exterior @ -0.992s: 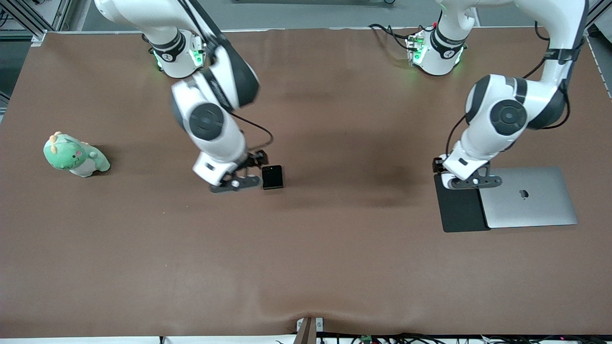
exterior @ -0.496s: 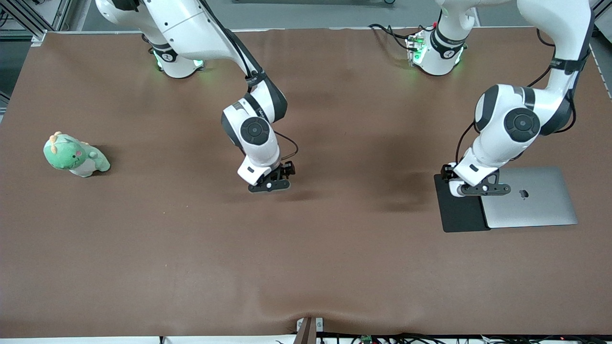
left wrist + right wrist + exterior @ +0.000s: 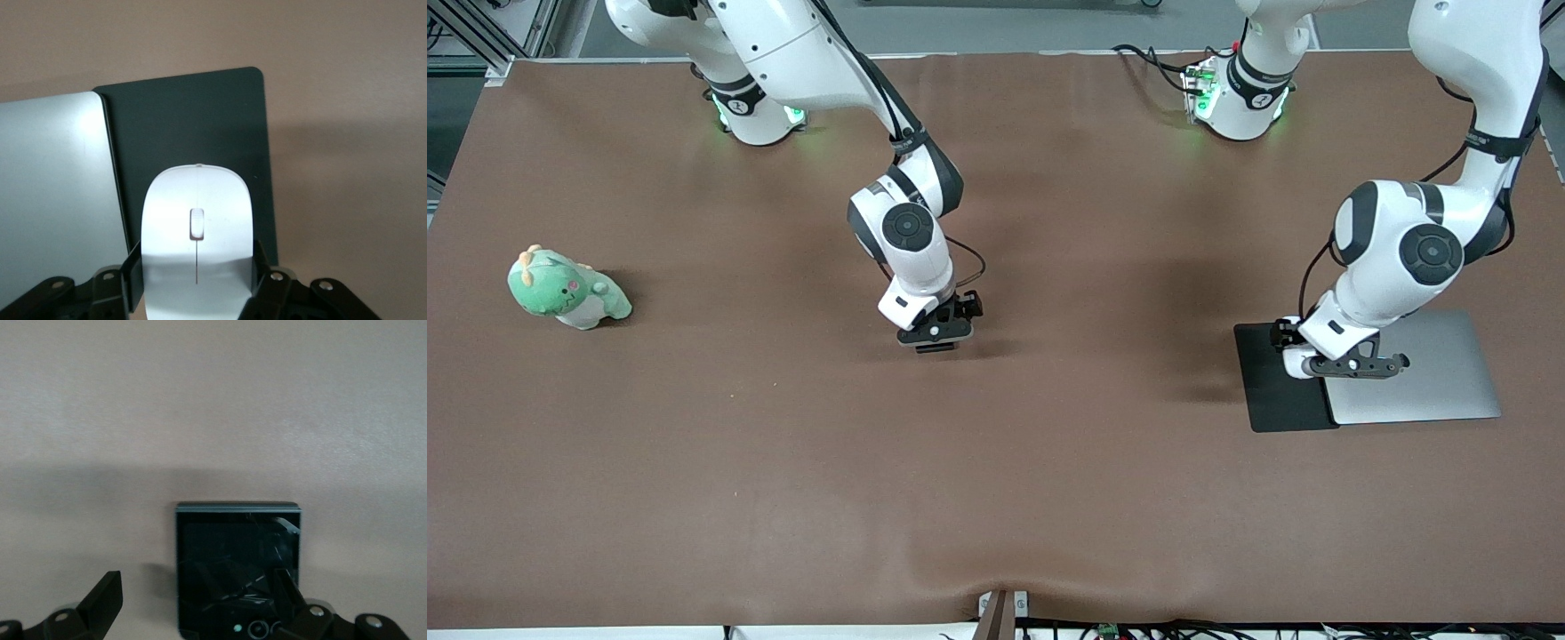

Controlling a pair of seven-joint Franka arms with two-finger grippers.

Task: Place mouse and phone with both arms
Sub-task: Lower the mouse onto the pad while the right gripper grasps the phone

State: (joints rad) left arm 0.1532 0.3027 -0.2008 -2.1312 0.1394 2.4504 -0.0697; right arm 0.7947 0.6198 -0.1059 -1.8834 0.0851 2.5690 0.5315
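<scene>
The black pad (image 3: 1282, 380) serves as the landmark: it lies flat on the brown table (image 3: 996, 498) toward the left arm's end, touching the edge of a closed silver laptop (image 3: 1432, 391). Over the seam where pad and laptop meet hangs the left gripper (image 3: 1352, 364), its fingers (image 3: 267, 280) clamped on the sides of the white mouse (image 3: 197, 247) (the thin grey line and scroll wheel show plainly in the left wrist view), so the mouse is held above the pad rather than resting on it. Well apart from the pad, toward the middle of the table and a little farther from the front camera, the right gripper (image 3: 935, 336) hangs low over the phone (image 3: 237, 570), which lies flat on the bare table with its lenses toward the gripper; the fingers (image 3: 100, 600) are spread wide, one well clear of the phone and the other over its edge, gripping nothing. Farthest from the pad, at the right arm's end, sits a green plush toy (image 3: 567, 289).
</scene>
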